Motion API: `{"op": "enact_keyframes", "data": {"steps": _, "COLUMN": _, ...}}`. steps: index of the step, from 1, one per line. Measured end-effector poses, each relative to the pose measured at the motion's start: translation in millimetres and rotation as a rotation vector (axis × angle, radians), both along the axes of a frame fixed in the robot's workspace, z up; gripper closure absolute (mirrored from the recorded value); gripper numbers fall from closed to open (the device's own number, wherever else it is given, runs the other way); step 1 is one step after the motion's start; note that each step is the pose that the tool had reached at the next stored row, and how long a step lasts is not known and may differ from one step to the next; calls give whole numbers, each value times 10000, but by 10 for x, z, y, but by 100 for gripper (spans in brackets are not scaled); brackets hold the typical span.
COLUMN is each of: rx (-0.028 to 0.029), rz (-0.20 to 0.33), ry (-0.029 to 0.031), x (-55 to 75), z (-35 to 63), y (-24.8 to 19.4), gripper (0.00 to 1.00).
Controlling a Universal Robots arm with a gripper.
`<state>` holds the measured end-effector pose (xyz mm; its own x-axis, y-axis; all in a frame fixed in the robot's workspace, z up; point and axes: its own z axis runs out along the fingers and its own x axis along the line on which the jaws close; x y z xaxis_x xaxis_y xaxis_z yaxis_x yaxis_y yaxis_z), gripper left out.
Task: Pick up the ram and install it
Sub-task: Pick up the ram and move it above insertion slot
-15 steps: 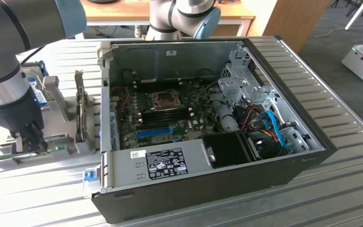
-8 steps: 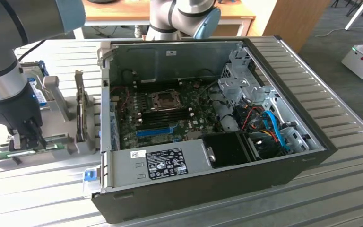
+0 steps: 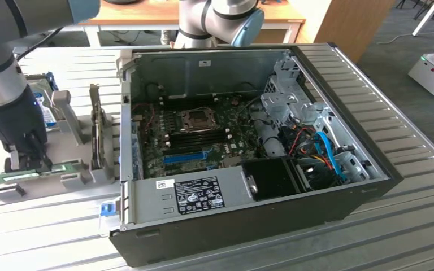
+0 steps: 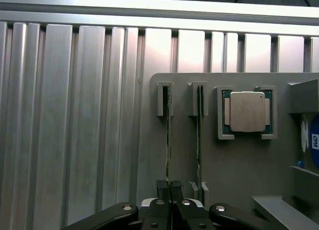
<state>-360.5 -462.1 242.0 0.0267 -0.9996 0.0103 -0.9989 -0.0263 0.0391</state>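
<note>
gripper (image 4: pixel 169 186) fingers pinched together on the ram (image 3: pixel 51 169); ram stands on edge in a grey holder (image 4: pixel 239 165) slot, directly under the gripper; computer case (image 3: pixel 225 237) at exterior view's right

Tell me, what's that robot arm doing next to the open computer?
A robot arm is working beside an open computer case. Its fingers are pinched shut on the ram, a thin green stick standing on edge in a gray holder at the exterior view's left of the case. The ram is not lifted out of the holder yet. A second stick and a processor chip sit in the same holder.
</note>
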Motion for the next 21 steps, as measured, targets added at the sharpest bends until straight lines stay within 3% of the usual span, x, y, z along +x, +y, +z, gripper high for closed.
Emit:
{"op": "enact_keyframes", "data": {"steps": 14, "rx": 53, "rz": 0, "ry": 0, "x": 23, "z": 262, "y": 0, "gripper": 88}}
{"op": "enact_keyframes", "data": {"steps": 21, "rx": 130, "rz": 0, "ry": 0, "x": 30, "z": 348, "y": 0, "gripper": 88}}
